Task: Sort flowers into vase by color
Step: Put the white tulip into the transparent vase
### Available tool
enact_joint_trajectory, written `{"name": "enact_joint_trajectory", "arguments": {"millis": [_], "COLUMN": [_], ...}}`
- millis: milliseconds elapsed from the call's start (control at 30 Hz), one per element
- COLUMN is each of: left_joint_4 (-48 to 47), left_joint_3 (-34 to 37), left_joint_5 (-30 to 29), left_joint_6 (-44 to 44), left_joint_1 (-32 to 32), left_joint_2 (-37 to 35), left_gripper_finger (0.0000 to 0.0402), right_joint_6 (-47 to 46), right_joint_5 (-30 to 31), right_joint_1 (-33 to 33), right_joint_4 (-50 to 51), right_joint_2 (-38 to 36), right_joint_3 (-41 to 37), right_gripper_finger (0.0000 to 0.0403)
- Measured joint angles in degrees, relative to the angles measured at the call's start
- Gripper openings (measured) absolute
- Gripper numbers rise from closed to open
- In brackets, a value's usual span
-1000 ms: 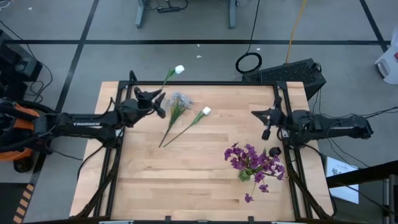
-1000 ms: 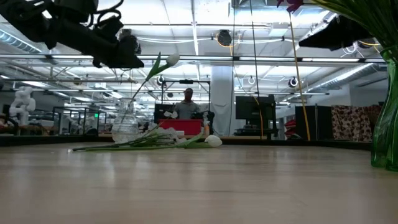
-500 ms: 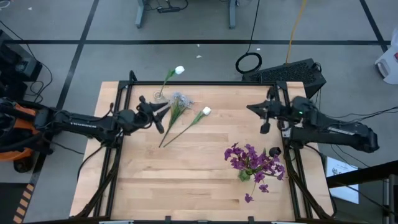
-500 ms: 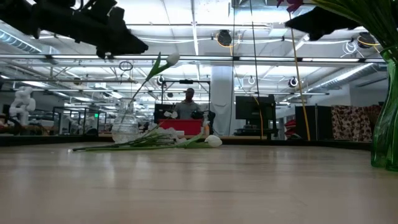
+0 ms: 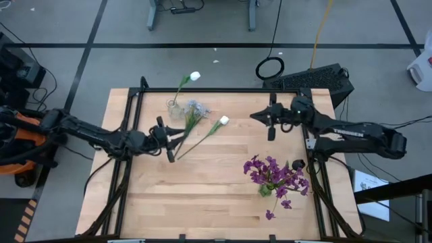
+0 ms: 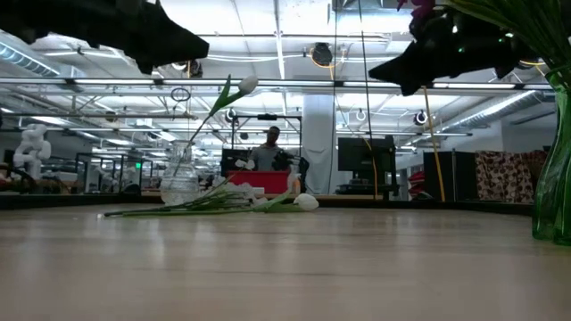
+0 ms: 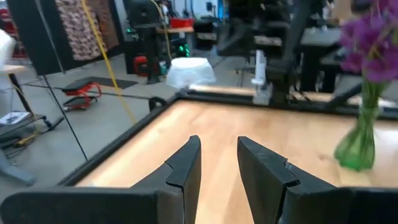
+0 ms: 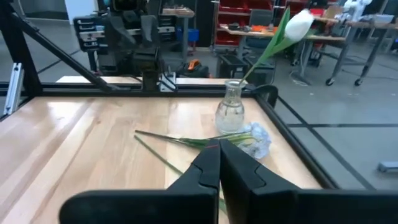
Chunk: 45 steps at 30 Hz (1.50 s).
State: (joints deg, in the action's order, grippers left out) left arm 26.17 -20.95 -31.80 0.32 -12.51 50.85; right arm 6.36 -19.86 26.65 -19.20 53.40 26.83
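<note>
A white tulip stands with its stalk in a small clear vase at the table's far left. Beside it, loose flowers lie flat on the wood: a grey-blue cluster and a white bud, their green stems running toward the near left. Purple flowers stand in a green vase at the near right. My left gripper hovers open and level by the stems' cut ends, with nothing between its fingers. My right gripper hovers shut to the right of the loose flowers, pointing toward them.
A black frame runs along the table's edges. Bare wood lies across the middle and near left. Beyond the far edge a person sits in the room behind.
My left gripper has swung from beside the clear vase toward the table's near edge, staying level, and now stands by the loose stems' ends. My right gripper has swung toward the table's left and far edge, toward the loose flowers, and has tipped to near level. The flowers have not moved.
</note>
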Motion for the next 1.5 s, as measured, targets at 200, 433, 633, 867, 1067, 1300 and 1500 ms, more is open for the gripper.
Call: {"name": "enact_joint_trajectory", "arguments": {"millis": [200, 433, 633, 867, 1067, 1300, 1500], "left_joint_4": [0.68, 6.84, 10.46, 10.01, -0.76, -4.41, -4.65], "left_joint_3": [0.00, 0.00, 0.00, -5.06, -13.69, -17.73, -17.68], "left_joint_5": [0.03, 0.42, 1.58, -6.66, -9.02, -8.09, 1.73], "left_joint_6": [-0.89, -7.09, -12.05, -12.08, -12.04, -13.70, -16.81], "left_joint_1": [-2.25, -2.64, -2.47, -1.17, 0.72, 4.19, 8.84], "left_joint_2": [3.93, 12.38, 20.75, 28.17, 33.65, 39.66, 43.16], "left_gripper_finger": [0.0112, 0.0112, 0.0116, 0.0148, 0.0150, 0.0150, 0.0150], "right_joint_6": [-2.47, -7.58, -10.23, -9.95, -9.73, -10.05, -9.95], "right_joint_5": [-1.06, -7.45, -7.15, -7.05, -6.95, -5.57, -4.07], "right_joint_1": [0.02, -0.85, -3.46, -5.29, -6.64, -6.88, -6.86], "right_joint_4": [-6.95, -18.18, -28.03, -29.26, -31.49, -39.44, -37.46], "right_joint_2": [7.15, 15.76, 21.19, 26.00, 31.19, 34.69, 34.30], "right_joint_3": [0.00, -2.49, -5.99, -6.27, -6.29, -6.29, -6.23], "right_gripper_finger": [0.0000, 0.0000, 0.0000, 0.0000, 0.0000, 0.0000, 0.0000]}}
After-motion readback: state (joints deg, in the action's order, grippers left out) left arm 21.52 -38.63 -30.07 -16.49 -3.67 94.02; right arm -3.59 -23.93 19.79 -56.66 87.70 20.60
